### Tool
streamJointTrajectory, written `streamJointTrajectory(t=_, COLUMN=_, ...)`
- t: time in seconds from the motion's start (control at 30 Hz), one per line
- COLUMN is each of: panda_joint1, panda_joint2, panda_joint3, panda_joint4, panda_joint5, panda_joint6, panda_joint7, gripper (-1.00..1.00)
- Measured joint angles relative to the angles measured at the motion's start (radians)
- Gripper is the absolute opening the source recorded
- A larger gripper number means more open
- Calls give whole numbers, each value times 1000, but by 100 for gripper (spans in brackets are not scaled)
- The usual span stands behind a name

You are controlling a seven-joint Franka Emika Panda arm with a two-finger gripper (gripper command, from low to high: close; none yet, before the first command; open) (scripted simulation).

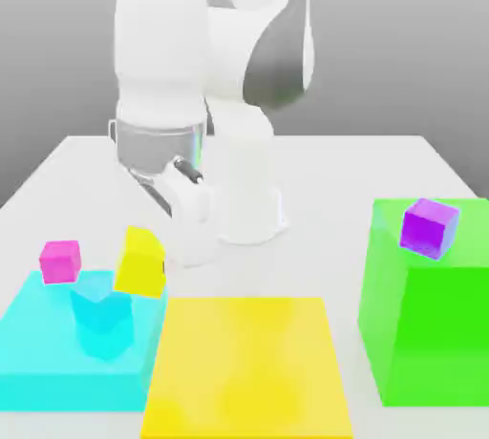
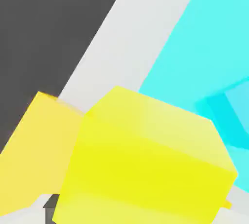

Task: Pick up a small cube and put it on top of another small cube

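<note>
Exterior view: gripper [image 1: 164, 258] is clamped on the yellow cube [image 1: 141, 261], tilted in the air above the cyan slab [image 1: 38, 351], near the cyan cube [image 1: 100, 315]. Carrying step; next, level and centre it over that cube.

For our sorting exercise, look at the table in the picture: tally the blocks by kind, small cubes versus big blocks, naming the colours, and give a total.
Small cubes: 4 (yellow cube, magenta cube, cyan cube, purple cube)
Big blocks: 3 (cyan slab, yellow slab, green block)
Total: 7
</note>
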Motion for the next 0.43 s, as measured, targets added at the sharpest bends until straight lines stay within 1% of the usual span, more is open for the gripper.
streamJointTrajectory(t=0.07, panda_joint1=-76, panda_joint2=-21, panda_joint3=-85, panda_joint4=-29, panda_joint5=-5, panda_joint6=-22, panda_joint7=-43, gripper=-100)
streamJointTrajectory(t=0.17, panda_joint1=-165, panda_joint2=-56, panda_joint3=-205, panda_joint4=-46, panda_joint5=30, panda_joint6=-54, panda_joint7=-102, gripper=-100)
streamJointTrajectory(t=0.23, panda_joint1=-189, panda_joint2=-14, panda_joint3=-223, panda_joint4=-59, panda_joint5=32, panda_joint6=-3, panda_joint7=-108, gripper=-100)
streamJointTrajectory(t=0.33, panda_joint1=-205, panda_joint2=86, panda_joint3=-221, panda_joint4=-82, panda_joint5=3, panda_joint6=118, panda_joint7=-88, gripper=-100)
streamJointTrajectory(t=0.37, panda_joint1=-207, panda_joint2=106, panda_joint3=-221, panda_joint4=-86, panda_joint5=-5, panda_joint6=142, panda_joint7=-82, gripper=100)
streamJointTrajectory(t=0.43, panda_joint1=-207, panda_joint2=106, panda_joint3=-221, panda_joint4=-86, panda_joint5=-5, panda_joint6=142, panda_joint7=-82, gripper=100)
